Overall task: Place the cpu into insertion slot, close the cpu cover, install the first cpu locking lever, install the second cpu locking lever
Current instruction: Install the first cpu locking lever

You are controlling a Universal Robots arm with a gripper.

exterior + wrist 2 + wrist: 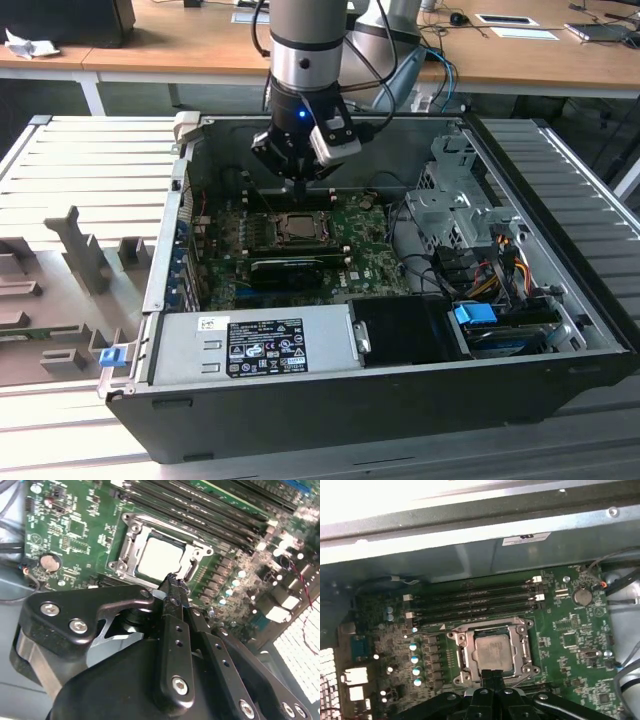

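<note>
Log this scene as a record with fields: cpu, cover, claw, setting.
cpu: seated face up in the insertion slot
cpu cover: lying flat around the chip's edges
claw: shut, tips at the slot's near edge; contact unclear
setting: green board inside an open computer case

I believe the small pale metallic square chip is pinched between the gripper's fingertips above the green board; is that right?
Not quite: the small pale metallic square chip lies in the square silver-rimmed socket on the green board, as the second wrist view shows. The gripper hangs above that board at the socket's edge.
</note>
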